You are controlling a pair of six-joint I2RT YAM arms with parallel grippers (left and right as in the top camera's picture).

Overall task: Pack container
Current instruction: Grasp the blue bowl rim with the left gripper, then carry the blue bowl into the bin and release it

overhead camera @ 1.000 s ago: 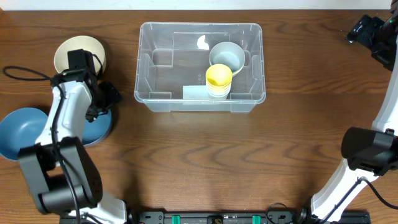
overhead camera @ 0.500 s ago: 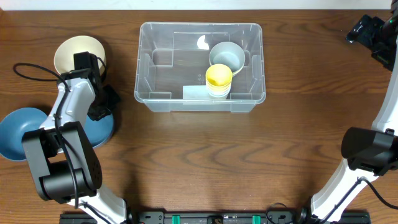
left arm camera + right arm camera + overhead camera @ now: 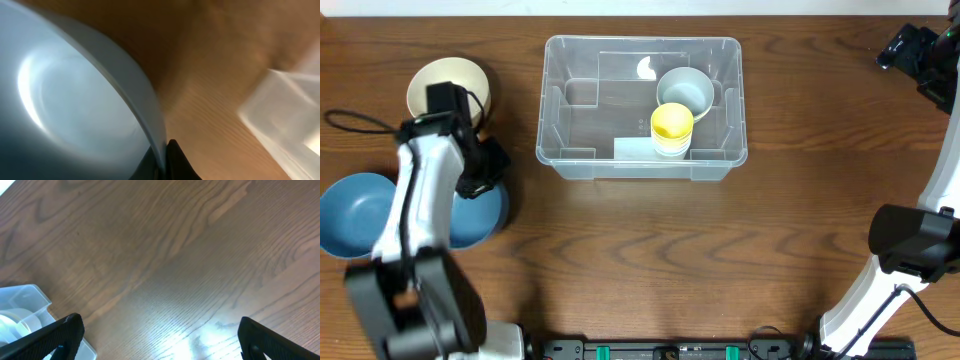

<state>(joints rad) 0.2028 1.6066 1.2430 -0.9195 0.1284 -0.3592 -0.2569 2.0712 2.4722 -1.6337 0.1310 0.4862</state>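
**Clear bin part-filled; blue bowl held at its rim by the left pincer**

The container [image 3: 605,120] is seen upright and mouth-up on the surface [image 3: 640,250], at the far middle, between the two arms. Two things are held in its right half: a pale grey bowl [image 3: 685,90] toward the far right corner, and a stack of yellow cups [image 3: 672,128] just in front of it, touching or almost touching it. The left half of the bin is bare.

On the left of the surface a cream bowl [image 3: 425,85] is set at the far side, partly covered by the left arm. Nearer, a blue bowl [image 3: 480,215] and a second blue bowl [image 3: 350,215] lie side by side, with the arm crossing between them.

The left pincer [image 3: 490,165] is closed on the rim of the blue bowl [image 3: 75,100]. In the blurred wrist view, dark fingertips [image 3: 174,159] are seen on either side of that rim, with a corner of the container [image 3: 285,105] beyond. The right pincer [image 3: 160,340] is held wide open over bare wood at the far right, with a corner of the container [image 3: 20,305] at the edge of its view.

Against the picture of half a second ago, the left arm has been swung outward and the blue bowl is shifted slightly to the right and nearer. The container, its contents, the other bowls and the right arm are unchanged.

The container's long axis runs left to right across the surface, with one short end turned toward each arm
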